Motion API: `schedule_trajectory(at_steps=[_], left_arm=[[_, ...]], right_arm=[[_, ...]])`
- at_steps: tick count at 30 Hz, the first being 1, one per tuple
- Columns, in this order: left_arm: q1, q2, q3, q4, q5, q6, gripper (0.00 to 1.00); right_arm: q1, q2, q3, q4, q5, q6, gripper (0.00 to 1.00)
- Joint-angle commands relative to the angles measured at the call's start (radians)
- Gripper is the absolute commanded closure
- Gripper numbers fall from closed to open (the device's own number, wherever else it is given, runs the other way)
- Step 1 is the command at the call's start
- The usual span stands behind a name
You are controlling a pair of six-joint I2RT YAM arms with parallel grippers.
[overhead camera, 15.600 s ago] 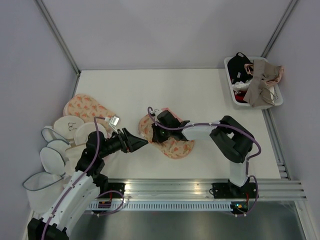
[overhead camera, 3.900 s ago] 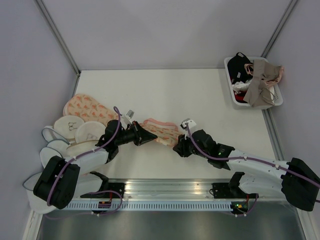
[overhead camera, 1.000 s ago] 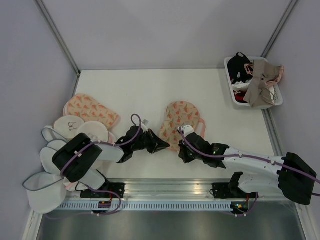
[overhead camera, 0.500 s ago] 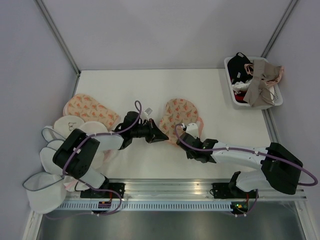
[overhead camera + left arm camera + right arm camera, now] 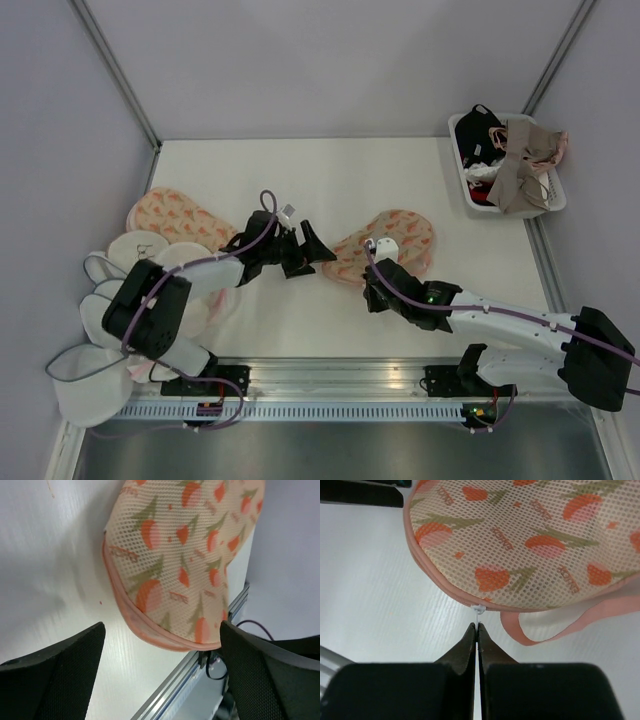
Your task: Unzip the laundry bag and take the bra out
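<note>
Laundry bag (image 5: 405,232) is held slantwise by its zipper pull, partly off the surface (image 5: 330,175), right of centre, long axis running near-left to far-right. Half a second ago in the overhead view it stood more upright, its lobe toward the far side; it has since swung round and shifted right.

The left gripper (image 5: 322,248) had its jaws pinched to a point then. Now they are spread wide and hold nothing, with the bag's left end just beyond the fingertips. On the right gripper (image 5: 476,626) the jaws are pressed together as before, tips closed on the thin white zipper pull (image 5: 478,611) at the bag's near rim.

Room for moving:
- Open white surface stretches from the bag to the far wall.
- Along the left edge we note round white mesh pouches (image 5: 110,300) and a second printed pouch (image 5: 175,220), well apart from the bag.
- A white basket (image 5: 468,195) of garments sits in the far-right corner, apart from the bag's far end.
- A metal rail (image 5: 400,372) runs along the near edge, with a band of surface between it and the bag.

Bag's look: peach mesh, an orange-red carrot-like print with green stems, and pink trim round the rim. A pink loop (image 5: 580,620) trails from its near side onto the surface. Whether the zip has opened at all we cannot tell.
</note>
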Motion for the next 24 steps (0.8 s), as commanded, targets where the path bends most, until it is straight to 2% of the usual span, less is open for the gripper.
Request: schedule_trajectory(at_steps=[1, 4, 6, 8, 17, 20, 22, 23, 24], left_arm=[[-0.012, -0.217, -0.108, -0.081, -0.164, -0.056, 0.01], [-0.035, -0.407, -0.208, -0.068, -0.178, -0.139, 0.00], [-0.059, -0.452, -0.253, -0.046, -0.163, -0.207, 0.00], [-0.082, -0.491, -0.319, 0.016, -0.152, -0.250, 0.00], [-0.147, -0.443, -0.380, 0.106, -0.179, -0.327, 0.02], [-0.147, -0.396, -0.377, 0.165, -0.182, -0.334, 0.15], [-0.147, -0.356, -0.363, 0.198, -0.181, -0.330, 0.31], [-0.147, -0.344, -0.357, 0.205, -0.179, -0.328, 0.41], [-0.147, -0.332, -0.347, 0.211, -0.178, -0.327, 0.64]], right_arm=[[0.003, 0.000, -0.018, 0.132, -0.125, -0.024, 1.00], [0.003, 0.025, -0.037, 0.264, -0.273, -0.017, 1.00], [0.003, 0.064, -0.037, 0.362, -0.386, -0.009, 1.00], [0.003, 0.113, -0.031, 0.399, -0.420, 0.002, 1.00], [0.003, 0.166, -0.021, 0.493, -0.465, 0.022, 1.00], [0.006, 0.161, -0.027, 0.511, -0.488, 0.020, 1.00], [0.012, 0.158, -0.030, 0.513, -0.495, 0.006, 1.00], [0.015, 0.154, -0.034, 0.513, -0.501, 0.000, 0.99], [0.017, 0.149, -0.036, 0.508, -0.502, -0.009, 1.00]])
